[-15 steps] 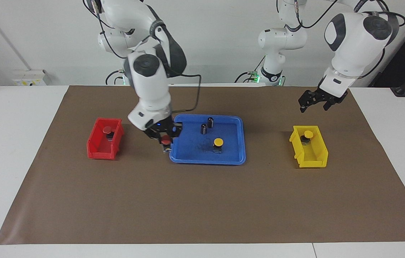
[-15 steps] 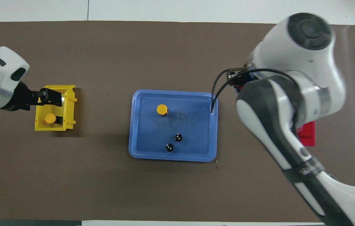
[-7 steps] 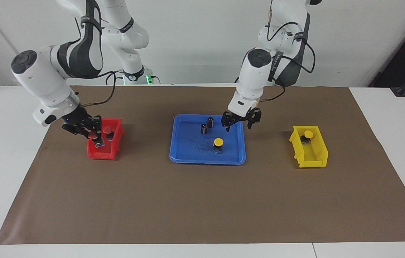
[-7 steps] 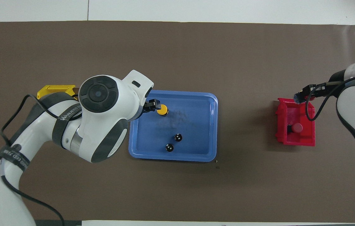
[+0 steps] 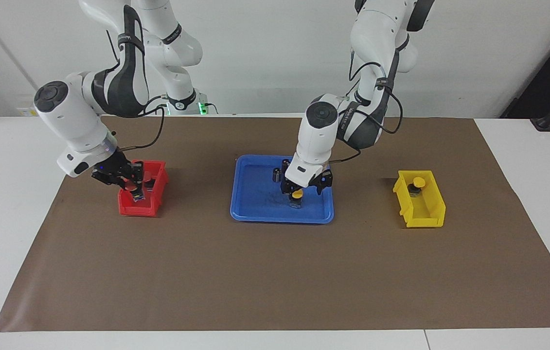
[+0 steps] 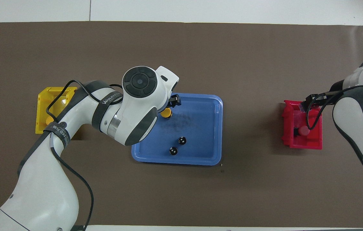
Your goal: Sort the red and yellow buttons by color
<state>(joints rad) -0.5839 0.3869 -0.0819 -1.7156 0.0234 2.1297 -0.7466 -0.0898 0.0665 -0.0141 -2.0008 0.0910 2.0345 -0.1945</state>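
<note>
Franka left gripper [image 5: 302, 187] hangs bent-wristed in the blue tray [image 5: 255, 214], fingers spread around a round-capped yellow button [image 5: 297, 195]. Right gripper [image 5: 131, 183], over the red bin [image 5: 131, 208], grips a red button [image 5: 132, 187]. Another yellow button [image 5: 418, 182] sits in the yellow bin [image 5: 425, 216].

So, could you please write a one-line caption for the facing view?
Left gripper at the yellow button in the blue tray; right gripper lowers a red button into the red bin.
</note>
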